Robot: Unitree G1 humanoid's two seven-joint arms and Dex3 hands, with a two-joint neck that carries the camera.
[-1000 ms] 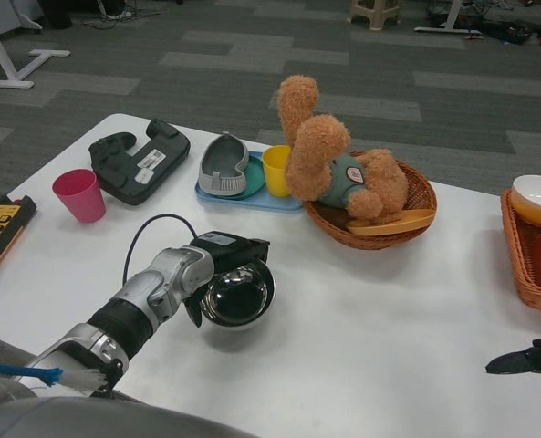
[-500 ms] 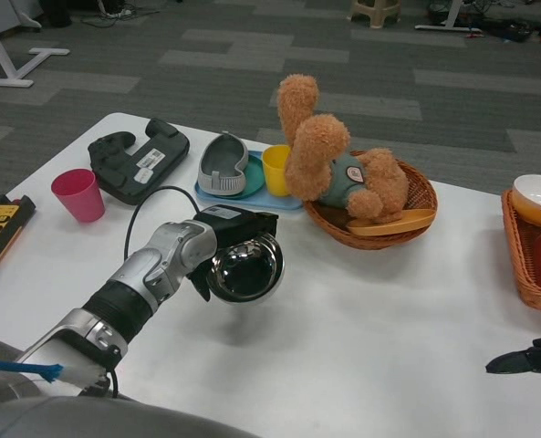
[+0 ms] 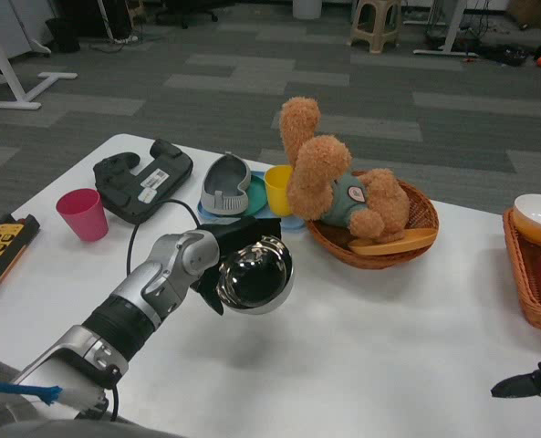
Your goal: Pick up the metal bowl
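— Lifting was what changed: the shiny round metal bowl [image 3: 255,275] was already held just above the white table [image 3: 389,338] a second earlier, and at this moment it hung clear of the surface, tipped so its hollow faced the camera.

— Who held it?

— The black left hand [image 3: 223,258], fingers clamped over the bowl's rim on the side away from the woven wicker basket [image 3: 411,233]. It had risen steadily, and the bowl had drawn nearer that basket, though still apart from it.

— And the other hand?

— The right hand [image 3: 528,380] waited at the table's near edge, well apart from the basket; too little of it showed to tell whether its fingers were spread or closed.

— So the task?

— Essentially done, I judged: the bowl was off the table. The tilt was the only worry; a rim grip could slip.

— Anything crowding it?

— The fuzzy brown plush bear [image 3: 329,178] lay in the basket, beyond the bowl, not touching.
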